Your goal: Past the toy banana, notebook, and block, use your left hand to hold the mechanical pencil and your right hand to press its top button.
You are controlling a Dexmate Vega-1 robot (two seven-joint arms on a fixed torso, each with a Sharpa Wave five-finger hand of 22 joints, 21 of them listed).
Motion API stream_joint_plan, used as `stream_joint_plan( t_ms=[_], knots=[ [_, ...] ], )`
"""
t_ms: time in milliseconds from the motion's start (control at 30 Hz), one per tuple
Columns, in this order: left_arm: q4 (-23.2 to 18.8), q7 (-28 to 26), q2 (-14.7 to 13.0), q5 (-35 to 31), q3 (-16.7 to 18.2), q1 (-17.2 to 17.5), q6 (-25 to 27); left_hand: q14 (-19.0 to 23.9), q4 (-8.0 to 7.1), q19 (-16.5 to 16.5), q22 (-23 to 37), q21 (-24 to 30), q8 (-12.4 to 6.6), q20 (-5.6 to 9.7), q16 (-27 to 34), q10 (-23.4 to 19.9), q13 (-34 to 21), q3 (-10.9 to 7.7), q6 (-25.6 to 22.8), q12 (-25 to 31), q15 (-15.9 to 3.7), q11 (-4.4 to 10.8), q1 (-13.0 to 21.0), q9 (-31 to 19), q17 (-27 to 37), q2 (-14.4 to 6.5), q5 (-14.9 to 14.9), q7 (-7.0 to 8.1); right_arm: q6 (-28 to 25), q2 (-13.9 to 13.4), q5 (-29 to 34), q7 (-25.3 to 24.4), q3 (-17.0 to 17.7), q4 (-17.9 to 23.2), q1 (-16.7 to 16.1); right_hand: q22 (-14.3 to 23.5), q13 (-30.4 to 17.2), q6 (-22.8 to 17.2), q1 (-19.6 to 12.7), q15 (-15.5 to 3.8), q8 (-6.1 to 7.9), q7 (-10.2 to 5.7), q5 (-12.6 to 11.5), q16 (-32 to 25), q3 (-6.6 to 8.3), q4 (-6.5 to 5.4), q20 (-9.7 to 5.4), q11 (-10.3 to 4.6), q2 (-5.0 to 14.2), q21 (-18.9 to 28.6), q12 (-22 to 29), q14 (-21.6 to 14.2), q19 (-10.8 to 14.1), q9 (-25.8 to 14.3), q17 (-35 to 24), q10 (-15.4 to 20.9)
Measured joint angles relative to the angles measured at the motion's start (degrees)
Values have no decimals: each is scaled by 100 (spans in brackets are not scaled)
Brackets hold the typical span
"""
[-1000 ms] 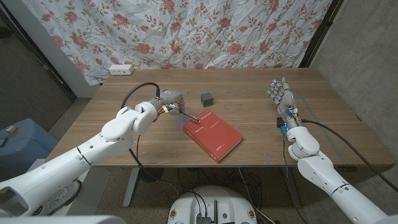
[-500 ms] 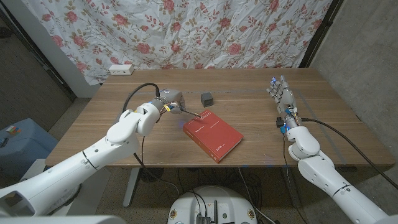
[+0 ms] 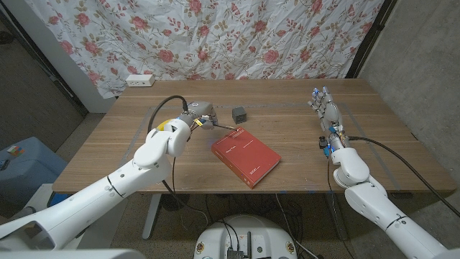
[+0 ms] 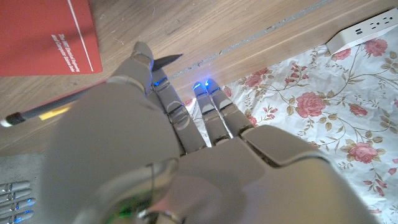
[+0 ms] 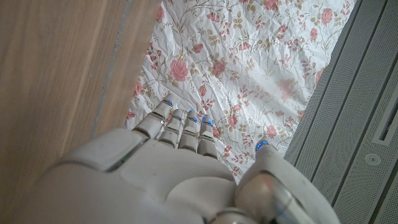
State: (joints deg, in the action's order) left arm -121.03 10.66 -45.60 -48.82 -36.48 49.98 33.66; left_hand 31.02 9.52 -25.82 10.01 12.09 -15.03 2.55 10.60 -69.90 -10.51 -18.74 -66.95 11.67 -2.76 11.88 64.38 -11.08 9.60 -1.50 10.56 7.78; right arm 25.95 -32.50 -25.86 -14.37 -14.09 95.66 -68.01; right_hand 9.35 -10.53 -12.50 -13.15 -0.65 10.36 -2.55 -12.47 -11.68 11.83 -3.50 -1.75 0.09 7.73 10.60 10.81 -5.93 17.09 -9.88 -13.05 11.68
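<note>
The notebook [image 3: 245, 156] lay nearest, red and flat, close to the middle of the table [image 3: 302, 144] and a bit toward its front edge. Just past its far corner the left hand held the pencil [image 3: 224, 128], a thin stick, up above the table near its middle. One end of it pointed toward the notebook's corner. The other end ran under the fingers of the left hand [image 3: 199, 117]. In the left wrist view the pencil [image 4: 43, 112] crossed under the thumb, dark with a yellow bit on it. The thumb looked bent over it, and the hand had a grip.

The pencil was likely very light, stiff, smooth and quick to roll. It should be pinched by its middle, so the top stayed free for pressing. A hard squeeze was not needed.

The block [image 3: 238, 113] sat a little farther back, small and dark, near the left hand. The right hand [image 3: 324, 108] stood near the table's right edge, well apart from the pencil, fingers straight and spread, holding nothing.
</note>
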Motion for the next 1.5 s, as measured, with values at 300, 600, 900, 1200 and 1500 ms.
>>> stream_joint_plan(
  t_ms=[300,600,900,1200,1500],
  knots=[
    [-16,-285,249,105,-80,-18,430,23,0,0,0,0,23,0,-22,-42,-1,0,1,-26,-23,-1,0,19,0,1,0,0,86,-14,112,50,-14,30,-25,0,0,44,-65,25,0,-44,0,24,63,51,42,-10,65,-23,-2,143,-85,0,25,-56],
    [-67,-724,563,391,-141,56,832,31,24,0,0,0,23,0,-22,-42,-5,24,1,-37,-31,0,0,21,1,2,-1,0,73,-48,474,-33,-73,109,-24,0,0,61,-112,29,0,-171,45,23,116,138,63,-10,19,-23,-2,147,-104,0,45,-55],
    [-35,-1220,831,868,-118,116,1005,31,2,0,-1,0,25,0,-22,-42,-5,47,-12,-47,-31,0,1,46,1,2,-14,-12,-10,-85,969,-207,-154,186,10,13,0,417,-112,160,-43,-702,45,-1,163,184,188,52,20,-22,-2,234,-105,0,-7,-116],
    [19,-1699,945,1425,-105,117,1023,31,3,22,-1,-24,67,22,-22,-41,-2,47,-11,-65,-31,1,1,49,1,3,7,-11,-113,-197,1447,-326,-222,282,73,13,-18,936,-111,242,-88,-976,90,-46,177,266,259,128,19,-6,-1,235,-71,0,-39,-148],
    [110,-2127,1061,1969,-130,91,891,31,3,22,-1,-24,67,22,-22,-41,1,47,-10,-70,-31,1,7,53,1,9,7,-11,-174,-375,1885,-274,-298,273,191,12,-54,1601,17,302,-88,-1003,94,-46,146,296,309,243,-109,0,-1,296,-21,0,-69,-263]
  ],
)
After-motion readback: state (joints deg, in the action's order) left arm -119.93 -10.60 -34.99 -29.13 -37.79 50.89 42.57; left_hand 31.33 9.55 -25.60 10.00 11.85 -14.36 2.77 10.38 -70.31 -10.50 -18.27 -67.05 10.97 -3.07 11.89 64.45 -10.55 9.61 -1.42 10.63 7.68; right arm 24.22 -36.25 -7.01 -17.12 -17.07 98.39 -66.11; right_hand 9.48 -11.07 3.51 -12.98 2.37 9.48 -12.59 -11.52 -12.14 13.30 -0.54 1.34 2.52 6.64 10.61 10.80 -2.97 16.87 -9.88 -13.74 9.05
